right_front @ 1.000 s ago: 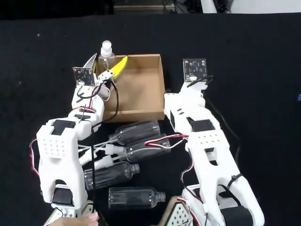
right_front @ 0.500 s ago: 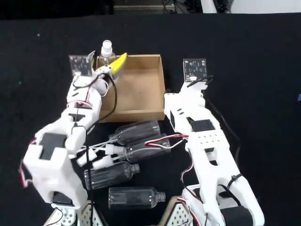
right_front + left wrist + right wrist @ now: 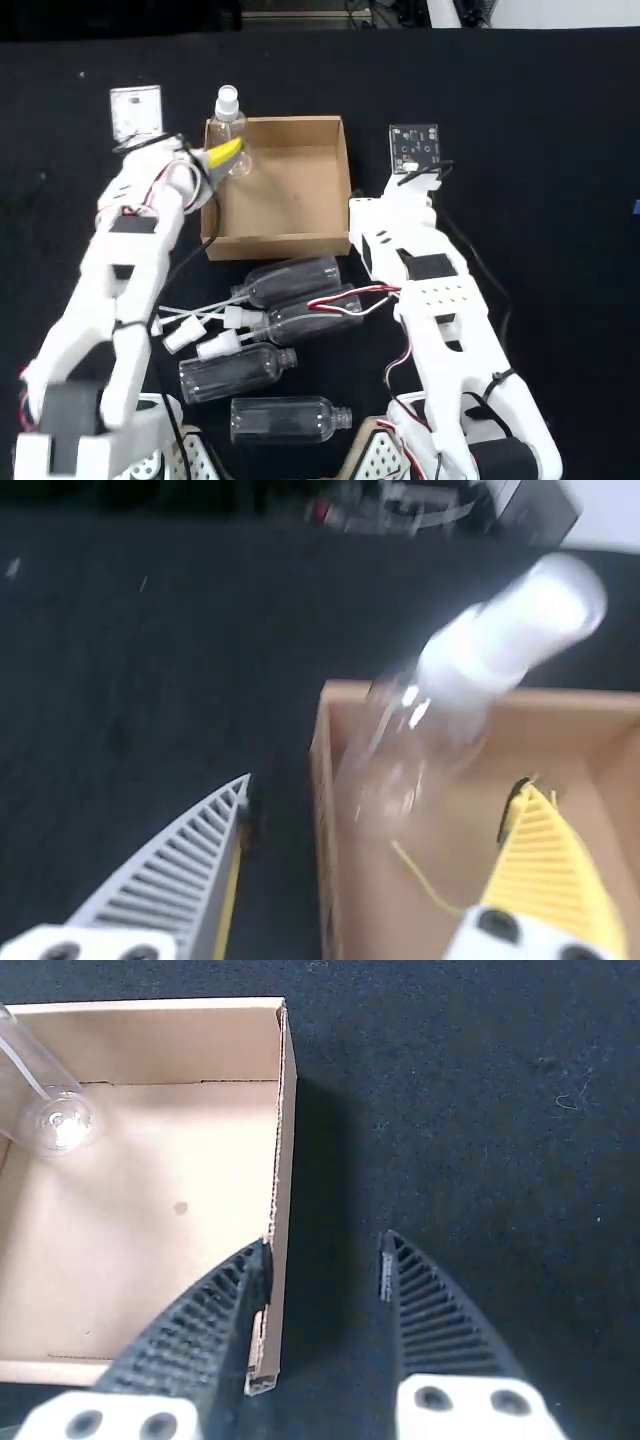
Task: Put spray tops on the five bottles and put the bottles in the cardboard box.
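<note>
A clear bottle with a white spray top [image 3: 227, 118] leans at the far left corner of the cardboard box [image 3: 280, 243], its base inside the box [image 3: 60, 1125]. My left gripper [image 3: 385, 785] is open just short of that bottle [image 3: 440, 710], its yellow finger [image 3: 222, 152] over the box's left wall. My right gripper [image 3: 323, 1247] is open beside the box's right wall [image 3: 281, 1110], holding nothing. Several uncapped bottles [image 3: 295, 280] lie on the black table in front of the box, with loose spray tops [image 3: 225, 345] beside them.
The right arm [image 3: 420, 270] stretches along the box's right side, with a red and white cable [image 3: 345, 298] draped over the lying bottles. Black cloth covers the table; open room lies to the right [image 3: 560, 200] and behind the box.
The left arm has swung to the left and stretched out, its wrist now left of the box. The capped bottle stays at the box's corner. The right arm has not moved.
</note>
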You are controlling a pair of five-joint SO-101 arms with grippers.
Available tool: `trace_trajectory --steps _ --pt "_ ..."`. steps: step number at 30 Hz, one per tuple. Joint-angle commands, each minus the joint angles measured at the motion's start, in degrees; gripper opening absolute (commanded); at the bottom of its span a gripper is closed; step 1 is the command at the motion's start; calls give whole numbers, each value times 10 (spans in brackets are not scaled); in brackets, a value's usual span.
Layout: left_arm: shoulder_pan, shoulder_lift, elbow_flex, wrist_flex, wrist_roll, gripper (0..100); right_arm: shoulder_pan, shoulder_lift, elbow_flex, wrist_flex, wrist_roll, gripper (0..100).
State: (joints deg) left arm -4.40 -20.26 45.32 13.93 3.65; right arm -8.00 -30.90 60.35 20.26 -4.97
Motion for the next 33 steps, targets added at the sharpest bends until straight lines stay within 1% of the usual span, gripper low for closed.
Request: trace_trajectory --steps 1,2,4,7,9,10,13,15,16,18,23,26,29,33 --pt "-26 -102 -2 132 -5 364 -1 0 -3 -18 0 159" --pt "-31 -126 -2 168 -14 364 0 0 -3 -18 0 159" --pt "-40 -168 -2 228 -60 364 0 0 -3 -18 0 159" --pt "-31 -227 -1 317 -129 364 0 0 -3 -18 0 159" --pt "-22 -265 -7 392 -171 364 0 0 -3 -18 0 159" --pt "-15 -284 -10 431 -202 364 0 0 -3 -18 0 159" --pt "20 -331 -17 549 -328 364 1 0 -3 -18 0 159" --pt "50 -355 -15 622 -394 364 4 0 -3 -18 0 159" --pt "65 -360 -14 651 -411 364 10 0 -3 -18 0 159" --pt "97 -362 -13 698 -417 364 24 0 -6 -18 0 159" --pt "146 -339 -10 752 -419 364 48 0 -7 -18 0 159" --pt "194 -323 11 765 -419 364 49 0 -7 -18 0 159" --pt "226 -319 56 741 -420 364 50 0 -7 -18 0 159" --pt "229 -320 115 701 -421 364 50 0 -7 -18 0 159"
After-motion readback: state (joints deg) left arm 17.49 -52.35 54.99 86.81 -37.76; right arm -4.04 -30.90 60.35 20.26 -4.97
